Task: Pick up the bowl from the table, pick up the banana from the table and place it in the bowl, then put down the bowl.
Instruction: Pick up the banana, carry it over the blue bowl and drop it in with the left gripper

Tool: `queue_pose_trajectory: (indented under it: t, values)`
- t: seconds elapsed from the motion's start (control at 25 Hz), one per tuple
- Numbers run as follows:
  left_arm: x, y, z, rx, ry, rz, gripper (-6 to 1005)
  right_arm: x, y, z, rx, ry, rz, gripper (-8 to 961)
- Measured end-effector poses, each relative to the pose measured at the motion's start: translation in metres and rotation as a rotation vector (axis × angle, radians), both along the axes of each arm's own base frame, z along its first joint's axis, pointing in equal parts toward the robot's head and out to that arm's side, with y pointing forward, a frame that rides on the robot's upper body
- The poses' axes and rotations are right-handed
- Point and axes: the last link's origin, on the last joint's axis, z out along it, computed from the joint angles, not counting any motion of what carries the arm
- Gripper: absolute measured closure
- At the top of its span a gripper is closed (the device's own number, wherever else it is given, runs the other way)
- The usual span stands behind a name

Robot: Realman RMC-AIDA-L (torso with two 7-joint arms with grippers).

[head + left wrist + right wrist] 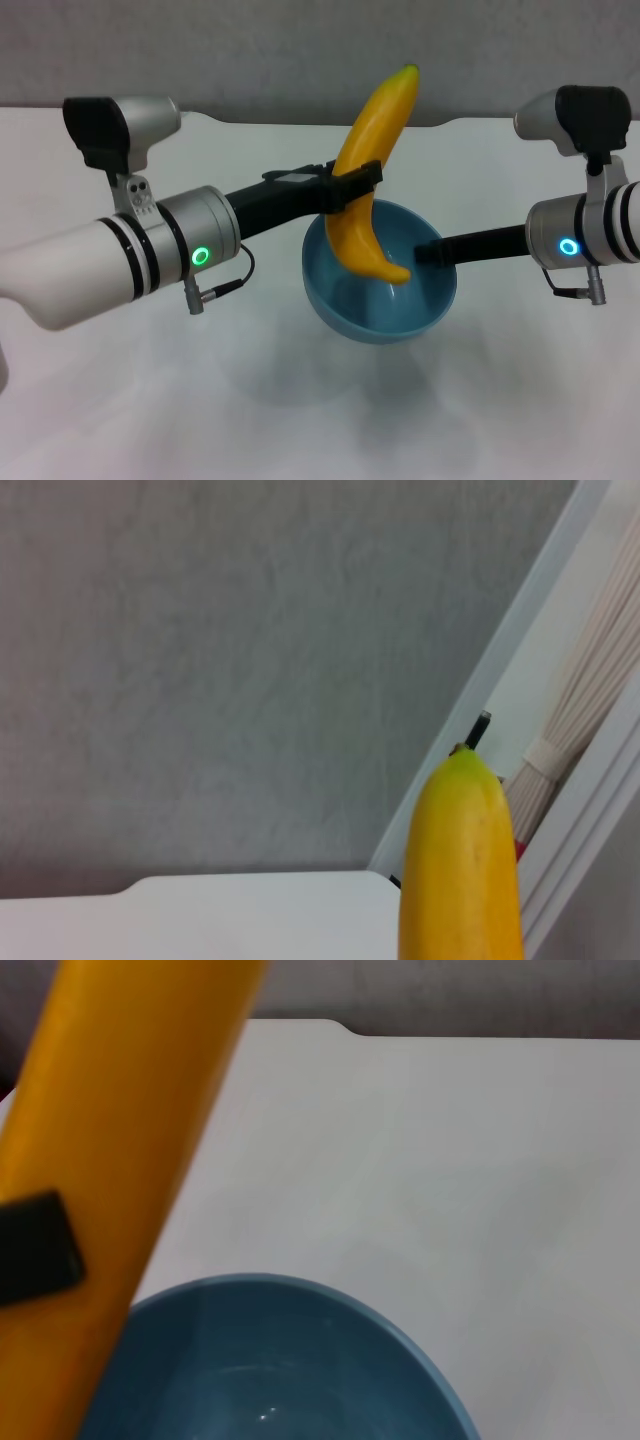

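The light-blue bowl hangs above the white table, tilted toward me, with my right gripper shut on its right rim. My left gripper is shut on the middle of the yellow banana, which stands nearly upright. The banana's lower end hangs over the bowl and its green-tipped end points up. The left wrist view shows the banana's upper end. In the right wrist view the banana crosses above the bowl, and a black finger of the left gripper lies against it.
A grey wall rises behind the table's notched far edge. In the left wrist view a white frame and a bundle of pale rods stand beyond the table's corner.
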Motion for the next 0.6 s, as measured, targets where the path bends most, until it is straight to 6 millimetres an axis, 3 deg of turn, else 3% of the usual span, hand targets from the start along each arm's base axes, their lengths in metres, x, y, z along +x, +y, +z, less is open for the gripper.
queue_pose_trajectory:
  t: [0.48,0.6]
  values:
    - [-0.0063,-0.0009,-0.0058,-0.006,0.017,0.004,348,0.0006,0.0000,0.0007,-0.002,0.002,-0.004,927]
    - [-0.0089,0.0036,-0.0001,0.014,0.021,0.016,236,0.0034,-0.0011,0.0005,-0.005,-0.002,-0.010,927]
